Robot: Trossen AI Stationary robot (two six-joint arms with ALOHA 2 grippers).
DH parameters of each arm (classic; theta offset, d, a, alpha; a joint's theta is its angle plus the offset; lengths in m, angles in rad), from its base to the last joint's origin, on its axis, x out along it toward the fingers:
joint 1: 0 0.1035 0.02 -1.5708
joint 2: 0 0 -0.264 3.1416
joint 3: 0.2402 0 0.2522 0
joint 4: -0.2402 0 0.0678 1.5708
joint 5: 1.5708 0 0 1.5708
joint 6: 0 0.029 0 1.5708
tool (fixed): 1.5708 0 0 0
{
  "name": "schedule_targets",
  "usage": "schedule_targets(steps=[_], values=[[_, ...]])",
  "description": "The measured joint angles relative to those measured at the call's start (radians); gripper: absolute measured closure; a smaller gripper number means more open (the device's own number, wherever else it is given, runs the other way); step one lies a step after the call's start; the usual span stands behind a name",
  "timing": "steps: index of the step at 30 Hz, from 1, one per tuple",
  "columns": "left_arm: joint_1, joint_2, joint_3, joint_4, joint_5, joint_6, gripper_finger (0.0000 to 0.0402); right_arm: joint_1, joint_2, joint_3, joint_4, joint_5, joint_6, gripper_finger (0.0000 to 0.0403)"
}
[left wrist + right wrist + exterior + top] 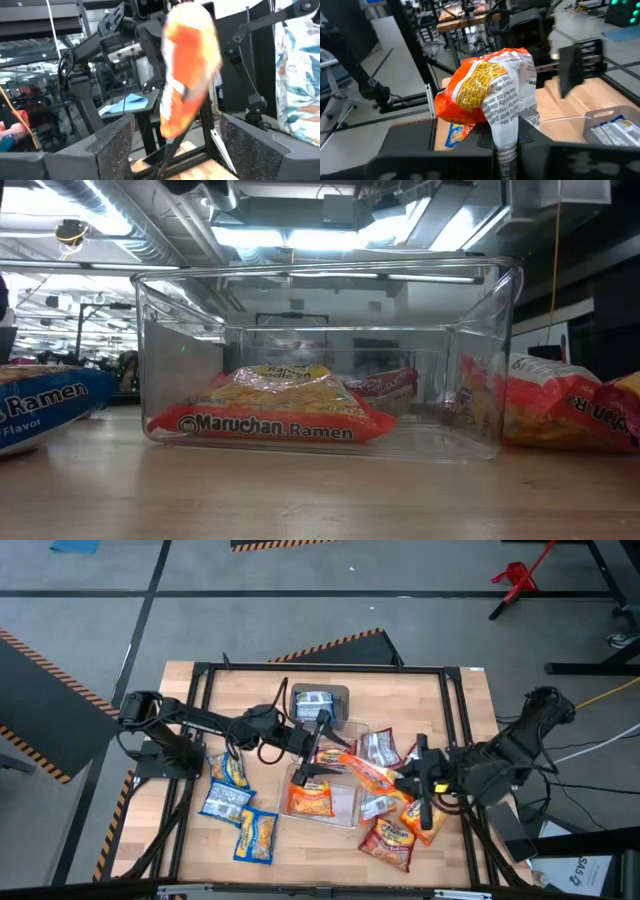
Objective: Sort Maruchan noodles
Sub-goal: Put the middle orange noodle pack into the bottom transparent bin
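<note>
An orange Maruchan packet (362, 771) hangs in the air over the clear bin (345, 808), with my right gripper (412, 781) shut on its end nearest the table's right edge. My left gripper (322, 752) stands open at the packet's other end. In the left wrist view its two fingers (112, 145) stand apart with the blurred packet (187, 70) ahead of them, not touching it. Another orange packet (270, 415) lies flat on the bin's floor. A second bin (318, 702) farther back holds a silver-and-blue packet. My right gripper pinches the orange packet by its crimped white end seam (506, 145) between its two fingers. The fingers come roughly level from the table's right side. The packet sticks out beyond the fingertips toward the left arm, lifted clear of the bin and the table.
Blue-and-yellow packets (232, 770) (257, 837) lie on the table left of the bin. Red and orange packets (390, 840) (378, 748) lie to its right, under and beside my right arm. A black frame (455, 700) rims the wooden table.
</note>
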Motion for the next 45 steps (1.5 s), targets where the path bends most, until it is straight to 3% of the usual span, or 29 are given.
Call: schedule_targets(steps=[5,11,23,38,45], values=[[0.000,0.032,0.034,-0.001,0.028,-0.016,0.0113,-0.034,0.010,0.000,0.024,-0.085,-0.026,0.0403],[-0.009,0.059,0.067,0.001,0.109,-0.018,0.0113,-0.046,0.016,-0.001,0.030,-0.099,-0.056,0.0403],[-0.013,0.059,0.105,-0.001,0.110,0.009,0.0113,-0.071,0.016,-0.001,0.036,-0.117,-0.111,0.0403],[-0.021,0.059,0.105,0.003,0.110,0.012,0.0113,-0.177,0.045,-0.001,0.068,-0.272,-0.129,0.0402],[-0.021,0.059,0.105,-0.011,0.111,0.012,0.0138,-0.177,0.047,-0.001,0.083,-0.279,-0.162,0.0402]])
